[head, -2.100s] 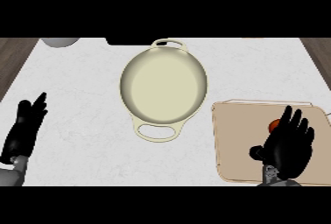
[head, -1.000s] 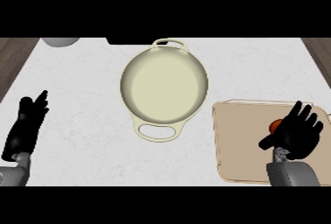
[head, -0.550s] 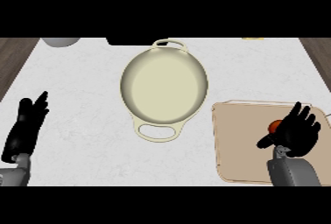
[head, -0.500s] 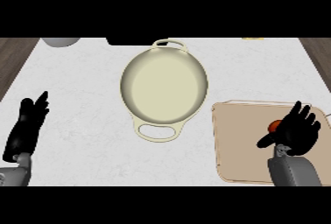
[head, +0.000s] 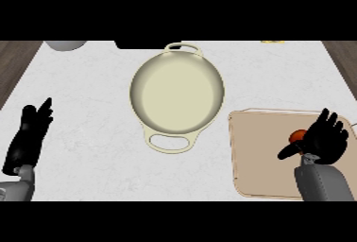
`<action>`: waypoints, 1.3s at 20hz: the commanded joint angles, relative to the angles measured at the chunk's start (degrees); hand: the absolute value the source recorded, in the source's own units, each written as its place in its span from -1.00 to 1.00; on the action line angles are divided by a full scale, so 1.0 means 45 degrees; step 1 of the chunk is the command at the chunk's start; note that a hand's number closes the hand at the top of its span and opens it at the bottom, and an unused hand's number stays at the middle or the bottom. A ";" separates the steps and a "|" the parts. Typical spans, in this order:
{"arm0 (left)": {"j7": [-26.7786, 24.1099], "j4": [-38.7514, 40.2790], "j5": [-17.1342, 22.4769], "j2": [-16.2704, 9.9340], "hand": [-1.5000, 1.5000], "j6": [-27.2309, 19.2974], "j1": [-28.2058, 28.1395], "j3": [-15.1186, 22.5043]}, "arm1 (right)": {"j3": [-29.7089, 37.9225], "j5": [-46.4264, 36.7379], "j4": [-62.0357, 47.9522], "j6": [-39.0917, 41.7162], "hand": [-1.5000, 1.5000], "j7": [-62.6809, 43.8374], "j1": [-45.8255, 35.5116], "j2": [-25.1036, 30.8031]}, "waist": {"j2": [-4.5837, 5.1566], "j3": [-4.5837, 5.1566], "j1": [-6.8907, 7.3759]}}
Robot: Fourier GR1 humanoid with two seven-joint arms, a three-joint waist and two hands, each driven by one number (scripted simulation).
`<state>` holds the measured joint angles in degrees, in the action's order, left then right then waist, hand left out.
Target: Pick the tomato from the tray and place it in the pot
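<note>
Fingers of our right hand (head: 322, 141) spread wide over the tray (head: 258, 156), thumb just beside the tomato (head: 298, 136). Our left hand (head: 29, 137) rests open, well apart from the pot (head: 177, 92).

The right hand (head: 325, 141) is still over the tray (head: 259, 156), partly covering the tomato (head: 298, 135).

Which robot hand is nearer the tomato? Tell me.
Right. The right robot hand is over the tray, partly covering the tomato. The left robot hand rests open at the near left of the counter, left of the pot.
</note>
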<state>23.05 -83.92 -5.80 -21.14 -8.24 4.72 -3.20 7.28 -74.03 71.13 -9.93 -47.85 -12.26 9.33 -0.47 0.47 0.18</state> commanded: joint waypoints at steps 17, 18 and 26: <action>-0.0286 -0.0090 -0.0653 0.0614 0.00 0.0171 -0.0259 -0.0210 | -0.1597 -0.0291 -0.0966 -0.0337 1.00 0.3513 -0.0261 0.1330 | 0.0108 -0.0115 0.0065; -0.0387 -0.0060 -0.0453 0.0647 0.00 0.0359 -0.0324 -0.0201 | -0.2041 0.0338 -0.0651 0.0436 1.00 0.4621 -0.0243 0.1331 | 0.0091 -0.0112 0.0088; -0.0195 0.0553 -0.0931 0.0894 0.00 -0.0069 0.0314 -0.0149 | -0.1397 0.3516 -0.0325 0.3231 1.00 1.0704 -0.1213 0.3934 | 0.0121 -0.0107 -0.0084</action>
<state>22.67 -83.66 -8.46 -18.55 -6.86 4.99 -4.28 -1.27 -62.95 69.56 2.20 -9.82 -16.02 21.73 -0.16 0.22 0.36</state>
